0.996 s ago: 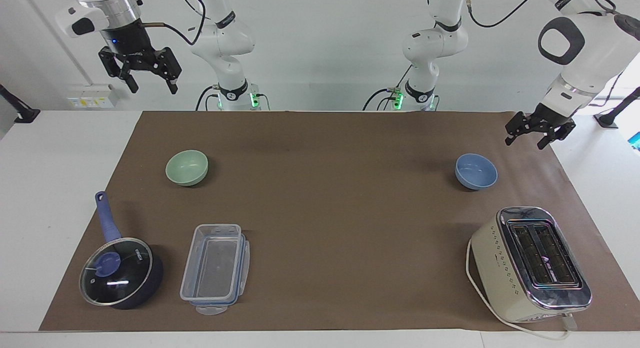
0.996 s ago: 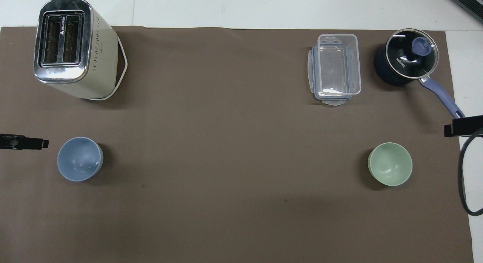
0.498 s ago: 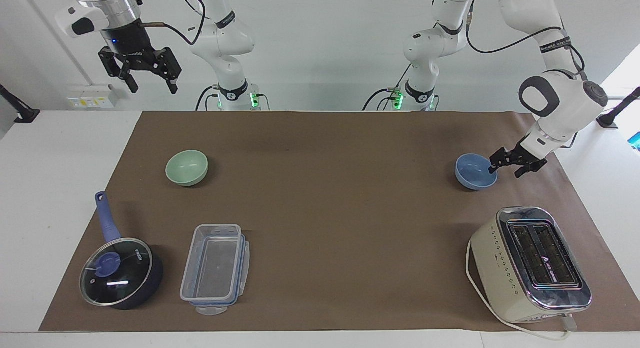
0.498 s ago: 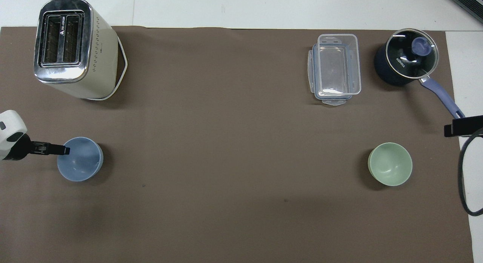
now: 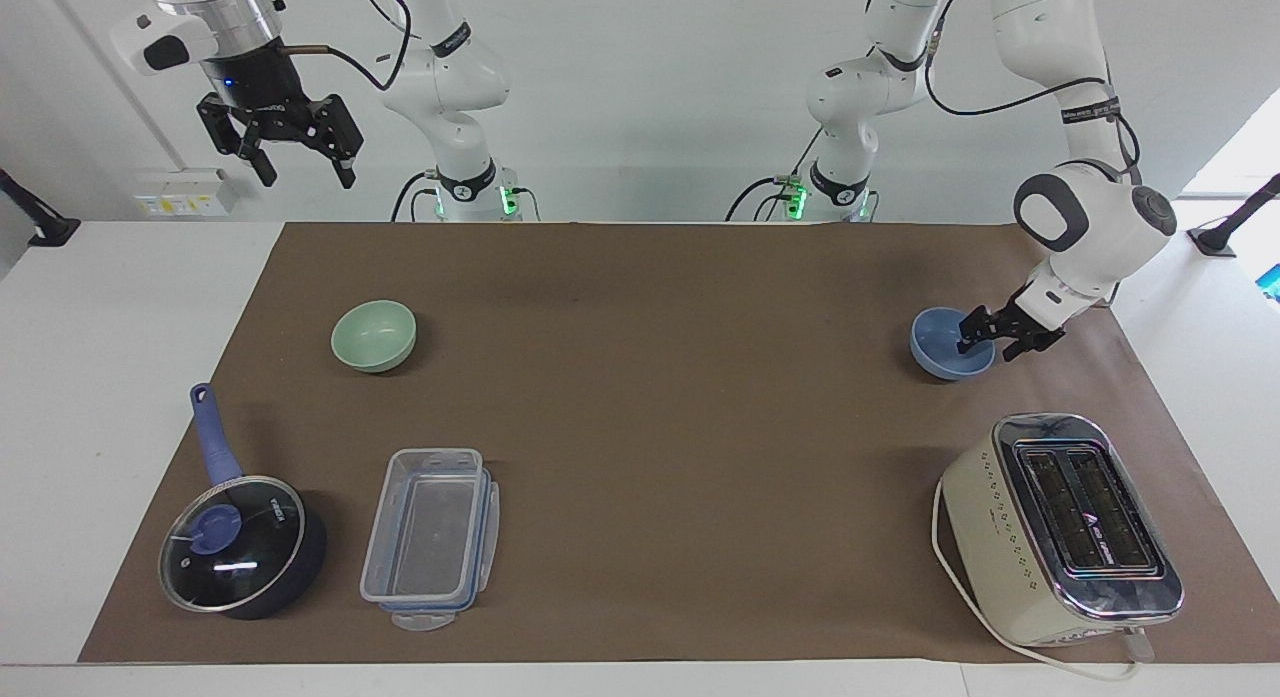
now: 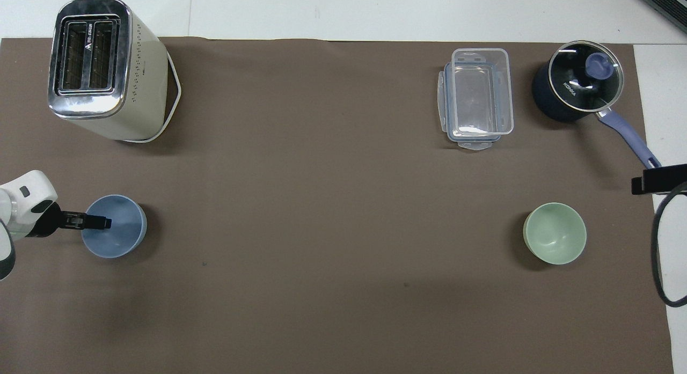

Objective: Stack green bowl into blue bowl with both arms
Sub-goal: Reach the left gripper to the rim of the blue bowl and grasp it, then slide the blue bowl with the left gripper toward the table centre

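**Facing view first: left fingers astride the blue bowl's rim, right arm waiting**

Facing view. The blue bowl (image 5: 938, 345) sits upright on the brown mat (image 5: 650, 397) that covers the counter (image 5: 100, 327), toward the left arm's end and nearer to the robots than the toaster (image 5: 1060, 527). The left gripper (image 5: 988, 349) is low at the bowl's edge. Its fingers are spread apart, with one tip down inside the bowl and the other outside the wall, so the rim lies between them. I cannot tell whether they press on it, and the bowl rests on the mat. The green bowl (image 5: 374, 335) stands upright toward the right arm's end of the counter, well apart from the blue one, with nothing touching it. It is nearer to the robots than the lidded saucepan (image 5: 240, 547) and the clear plastic container (image 5: 430, 537). The right gripper (image 5: 278, 155) waits raised high over that end of the counter, its fingers wide open and holding nothing.

Overhead view. The left gripper (image 6: 102, 222) reaches in over the blue bowl (image 6: 121, 235), its dark tip covering the rim on the side toward the left arm's end. The green bowl (image 6: 555, 233) is empty, as is the blue one. The toaster (image 6: 102, 68) is farther from the robots than the blue bowl
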You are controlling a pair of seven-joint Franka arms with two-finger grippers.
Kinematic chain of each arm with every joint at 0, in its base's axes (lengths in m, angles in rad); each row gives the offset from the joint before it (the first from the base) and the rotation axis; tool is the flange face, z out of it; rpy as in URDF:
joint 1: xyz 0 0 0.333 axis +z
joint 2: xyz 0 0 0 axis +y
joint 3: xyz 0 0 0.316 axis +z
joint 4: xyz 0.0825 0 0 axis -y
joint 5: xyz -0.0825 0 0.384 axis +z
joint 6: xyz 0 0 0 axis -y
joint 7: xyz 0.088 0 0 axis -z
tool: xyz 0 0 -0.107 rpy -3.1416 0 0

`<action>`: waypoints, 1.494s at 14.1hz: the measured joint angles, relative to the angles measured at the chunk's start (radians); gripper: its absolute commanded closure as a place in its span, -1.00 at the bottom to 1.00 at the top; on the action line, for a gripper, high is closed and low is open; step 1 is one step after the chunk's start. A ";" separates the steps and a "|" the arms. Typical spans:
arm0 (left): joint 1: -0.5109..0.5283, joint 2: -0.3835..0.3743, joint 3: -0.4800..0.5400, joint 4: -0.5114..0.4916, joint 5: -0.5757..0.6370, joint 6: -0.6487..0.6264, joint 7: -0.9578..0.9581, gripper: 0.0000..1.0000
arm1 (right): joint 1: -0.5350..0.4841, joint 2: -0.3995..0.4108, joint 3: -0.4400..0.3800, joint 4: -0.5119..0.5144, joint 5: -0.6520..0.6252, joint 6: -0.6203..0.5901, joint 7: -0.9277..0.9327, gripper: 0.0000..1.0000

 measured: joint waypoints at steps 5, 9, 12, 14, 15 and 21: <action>0.002 -0.005 0.000 0.006 -0.022 -0.049 0.001 1.00 | 0.000 0.000 0.000 0.000 0.000 0.000 0.000 -1.00; 0.002 -0.015 -0.001 0.013 -0.028 -0.085 0.011 1.00 | 0.000 0.000 0.000 0.000 0.000 0.000 0.000 -1.00; 0.001 -0.030 -0.004 0.026 -0.028 -0.087 0.012 1.00 | 0.000 0.000 0.000 0.000 0.000 0.000 0.000 -1.00; -0.015 -0.061 -0.010 0.033 -0.029 -0.117 0.010 1.00 | 0.000 0.000 0.000 0.000 0.000 0.000 0.000 -1.00; -0.038 -0.080 -0.013 0.033 -0.030 -0.131 -0.003 1.00 | 0.000 0.000 0.000 0.000 0.000 0.000 0.000 -1.00; -0.346 -0.116 -0.024 0.031 -0.033 -0.151 -0.372 1.00 | 0.000 0.000 0.000 0.000 0.000 0.000 0.000 -1.00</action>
